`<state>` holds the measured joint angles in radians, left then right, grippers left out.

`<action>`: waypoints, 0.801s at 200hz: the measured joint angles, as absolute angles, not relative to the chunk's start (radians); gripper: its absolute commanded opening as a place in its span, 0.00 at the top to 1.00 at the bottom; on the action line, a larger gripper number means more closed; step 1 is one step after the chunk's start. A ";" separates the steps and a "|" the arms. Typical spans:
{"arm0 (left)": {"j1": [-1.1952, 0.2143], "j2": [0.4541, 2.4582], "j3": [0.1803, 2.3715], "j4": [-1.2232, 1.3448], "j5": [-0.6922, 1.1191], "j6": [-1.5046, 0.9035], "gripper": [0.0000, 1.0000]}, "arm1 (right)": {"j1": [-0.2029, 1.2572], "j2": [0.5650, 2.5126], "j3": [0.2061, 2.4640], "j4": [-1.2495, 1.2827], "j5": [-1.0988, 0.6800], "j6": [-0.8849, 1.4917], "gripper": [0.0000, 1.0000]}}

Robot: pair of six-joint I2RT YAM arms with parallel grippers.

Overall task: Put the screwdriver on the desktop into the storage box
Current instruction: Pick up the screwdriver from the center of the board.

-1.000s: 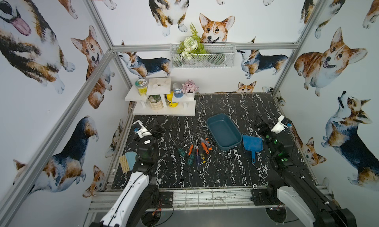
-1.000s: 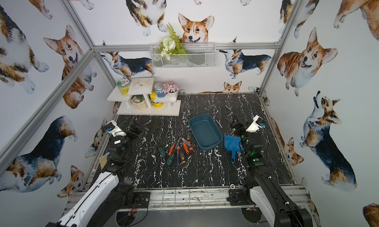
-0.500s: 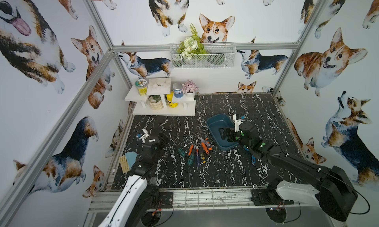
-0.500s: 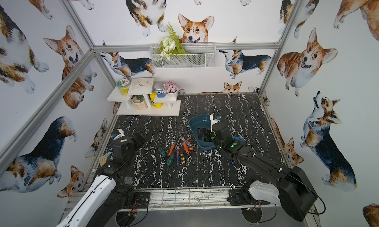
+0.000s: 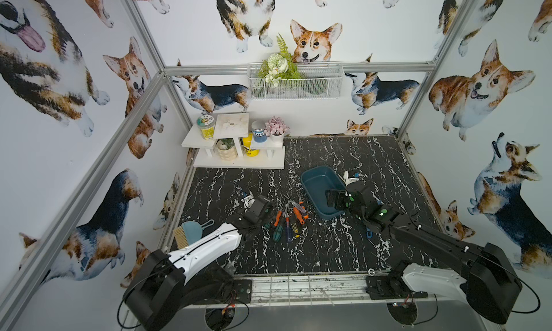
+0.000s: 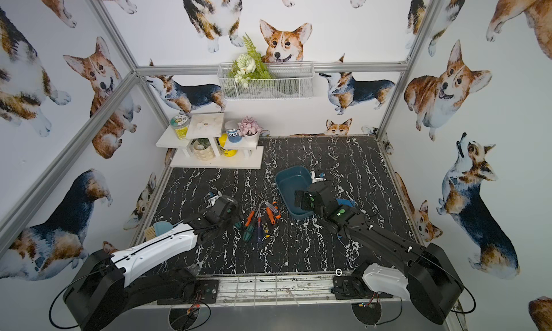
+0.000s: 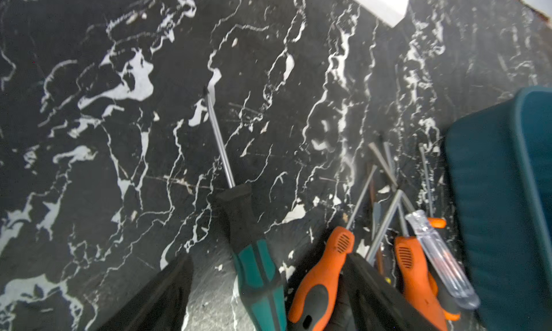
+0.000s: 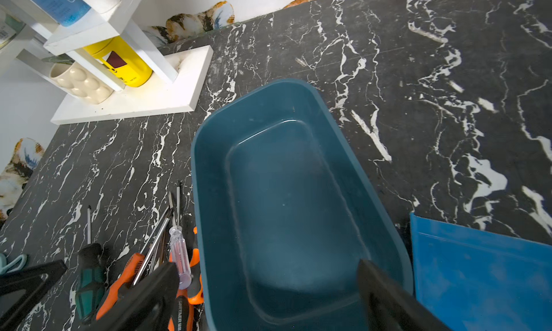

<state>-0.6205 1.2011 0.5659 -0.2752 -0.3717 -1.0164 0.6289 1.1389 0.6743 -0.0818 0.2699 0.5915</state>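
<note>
In both top views we see the screwdrivers point(image 5: 288, 219) point(image 6: 260, 220) lying in a loose heap on the black bench point(image 5: 328, 248) point(image 6: 298, 248), just left of the storage box point(image 5: 316, 174) point(image 6: 291, 172). The left claw point(image 5: 269, 216) point(image 6: 236, 217) sits low at the heap's left edge, and the right claw point(image 5: 333, 199) point(image 6: 300, 201) hangs over the box's near end. In the left wrist view we find the left claw point(image 7: 268, 259) with its jaws apart. They straddle the green-handled screwdriver point(image 7: 257, 272) and the orange-handled screwdriver point(image 7: 322, 272), both flat on the bench point(image 7: 119, 135). The clear-handled screwdriver point(image 7: 442, 260) lies at lower right, beside the storage box point(image 7: 507, 195) at the right edge. In the right wrist view the right claw point(image 8: 268, 265) stands with its jaws wide apart, one finger over the screwdrivers point(image 8: 134, 272) at lower left, the other over the storage box point(image 8: 212, 210). A blue dustpan point(image 8: 478, 269) lies just beside the box at lower right, and a white shelf point(image 8: 134, 99) stands at upper left.
</note>
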 measured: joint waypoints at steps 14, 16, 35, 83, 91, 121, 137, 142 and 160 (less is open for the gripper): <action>-0.622 1.260 0.569 -0.257 -0.381 -1.028 0.46 | 0.629 1.139 0.674 -0.082 0.282 0.591 0.02; -0.622 1.267 0.570 -0.256 -0.381 -1.028 0.48 | 0.629 1.139 0.674 -0.082 0.284 0.591 0.02; -0.626 1.345 0.587 -0.236 -0.378 -1.046 0.54 | 0.629 1.141 0.674 -0.082 0.290 0.592 0.03; -0.640 1.452 0.610 -0.218 -0.382 -1.086 0.50 | 0.629 1.130 0.653 -0.082 0.321 0.595 0.04; -0.640 1.462 0.612 -0.216 -0.389 -1.087 0.50 | 0.629 1.120 0.650 -0.084 0.327 0.595 0.04; -0.641 1.499 0.626 -0.197 -0.421 -1.094 0.67 | 0.629 1.100 0.649 -0.083 0.341 0.595 0.04; -0.640 1.505 0.631 -0.202 -0.429 -1.097 0.80 | 0.629 1.101 0.649 -0.084 0.342 0.595 0.04; -0.640 1.501 0.632 -0.205 -0.429 -1.097 0.82 | 0.629 1.101 0.649 -0.084 0.342 0.595 0.04; -0.641 1.459 0.637 -0.247 -0.419 -1.092 0.89 | 0.629 1.101 0.649 -0.084 0.342 0.595 0.04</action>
<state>-0.6411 1.4586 0.6369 -0.2470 -0.4191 -1.0924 0.6292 1.1011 0.6487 -0.0841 0.3424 0.5953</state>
